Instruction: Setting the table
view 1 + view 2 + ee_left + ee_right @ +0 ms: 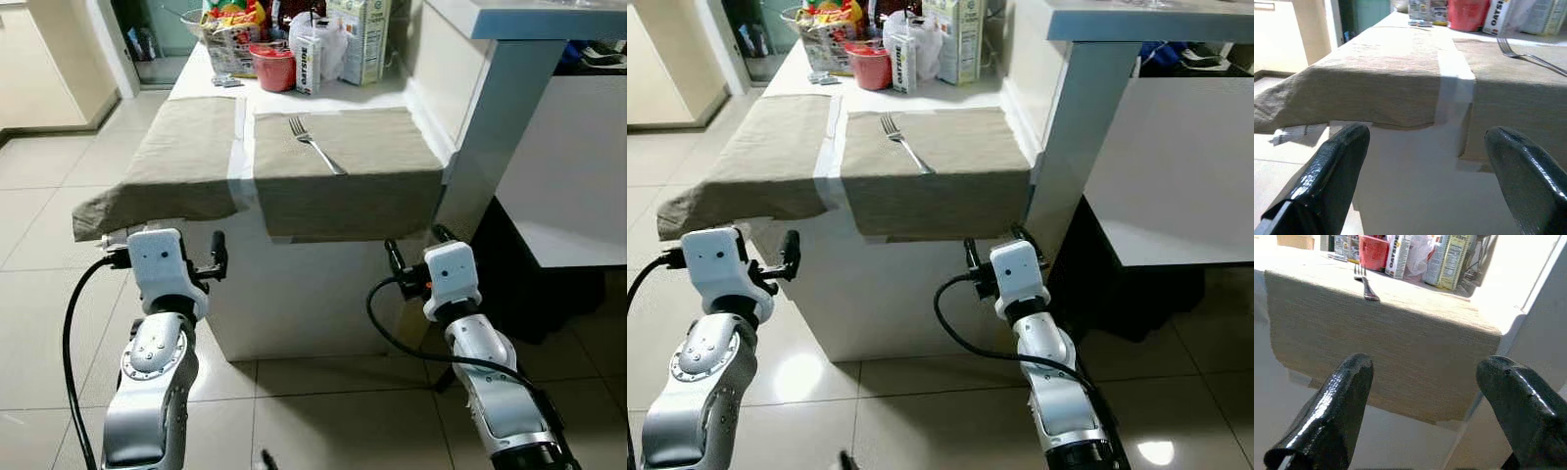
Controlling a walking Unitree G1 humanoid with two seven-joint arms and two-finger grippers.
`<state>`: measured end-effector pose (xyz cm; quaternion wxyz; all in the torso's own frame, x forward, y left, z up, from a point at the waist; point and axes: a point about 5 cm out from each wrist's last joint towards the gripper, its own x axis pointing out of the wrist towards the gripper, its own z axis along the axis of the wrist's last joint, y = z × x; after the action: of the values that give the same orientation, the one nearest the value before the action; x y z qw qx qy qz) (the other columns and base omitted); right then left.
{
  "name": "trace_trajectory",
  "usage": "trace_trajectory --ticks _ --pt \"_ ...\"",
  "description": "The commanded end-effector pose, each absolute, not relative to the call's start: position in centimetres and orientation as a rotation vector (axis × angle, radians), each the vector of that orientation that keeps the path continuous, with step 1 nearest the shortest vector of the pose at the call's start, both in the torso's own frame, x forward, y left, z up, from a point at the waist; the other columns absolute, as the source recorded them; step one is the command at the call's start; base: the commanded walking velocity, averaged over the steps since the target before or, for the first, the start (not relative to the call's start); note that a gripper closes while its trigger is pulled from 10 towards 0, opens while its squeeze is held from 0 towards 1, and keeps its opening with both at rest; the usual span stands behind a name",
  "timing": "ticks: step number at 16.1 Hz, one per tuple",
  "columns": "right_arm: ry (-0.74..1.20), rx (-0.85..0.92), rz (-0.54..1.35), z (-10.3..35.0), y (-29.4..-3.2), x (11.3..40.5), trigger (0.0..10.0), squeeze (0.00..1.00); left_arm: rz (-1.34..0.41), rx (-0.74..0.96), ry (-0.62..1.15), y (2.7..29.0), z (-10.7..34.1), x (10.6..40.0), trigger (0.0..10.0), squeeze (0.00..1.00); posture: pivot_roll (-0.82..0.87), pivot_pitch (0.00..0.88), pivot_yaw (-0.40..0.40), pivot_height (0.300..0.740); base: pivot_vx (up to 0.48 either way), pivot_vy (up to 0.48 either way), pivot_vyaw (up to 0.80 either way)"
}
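Observation:
A silver fork (315, 147) lies diagonally on the right beige placemat (382, 157), tines toward the far side. A second beige placemat (186, 147) lies to its left; both drape over the near edge of the white table (294, 304). My left gripper (1420, 161) is open and held below and in front of the left placemat's hanging edge, holding nothing. My right gripper (1425, 396) is open too, low before the right placemat's overhang, its fingers (393, 257) empty. The fork (1365, 284) rests above and beyond it.
At the table's far end stand a red cup (274, 69), a small oat carton (309, 64), a tall carton (361, 39), a white bag and a basket of packets (230, 44). A white counter post (500, 127) rises close on the right. Tiled floor (323, 411) lies below.

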<state>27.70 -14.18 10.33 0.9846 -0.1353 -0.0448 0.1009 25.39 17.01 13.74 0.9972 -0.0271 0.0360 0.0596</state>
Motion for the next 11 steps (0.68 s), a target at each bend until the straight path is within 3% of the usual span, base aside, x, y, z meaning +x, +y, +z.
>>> trace_trajectory --ticks 1,3,7,11 --pt "-0.081 -0.27 0.198 10.31 -14.31 27.7 10.0 0.0 0.095 -0.037 0.059 16.57 13.95 25.64 10.0 0.0 -0.1 0.0 0.05 0.74 0.0 0.0 0.0" --pt "-0.081 -0.266 0.205 10.35 -14.26 27.71 10.0 0.0 0.074 -0.047 0.071 16.17 13.85 25.69 10.0 0.0 -0.1 0.0 0.05 0.74 0.0 0.0 0.0" --pt "-0.081 -0.275 0.206 10.36 -14.26 27.61 10.0 0.0 0.106 -0.063 0.083 16.45 13.69 25.8 10.0 0.0 -0.1 0.001 0.052 0.74 0.083 -0.41 0.0" --pt "-0.085 -0.27 0.204 10.44 -14.15 27.78 10.0 0.0 0.13 -0.045 0.07 16.83 13.86 25.95 10.0 0.0 -0.1 0.002 0.054 0.74 0.072 0.0 0.0"
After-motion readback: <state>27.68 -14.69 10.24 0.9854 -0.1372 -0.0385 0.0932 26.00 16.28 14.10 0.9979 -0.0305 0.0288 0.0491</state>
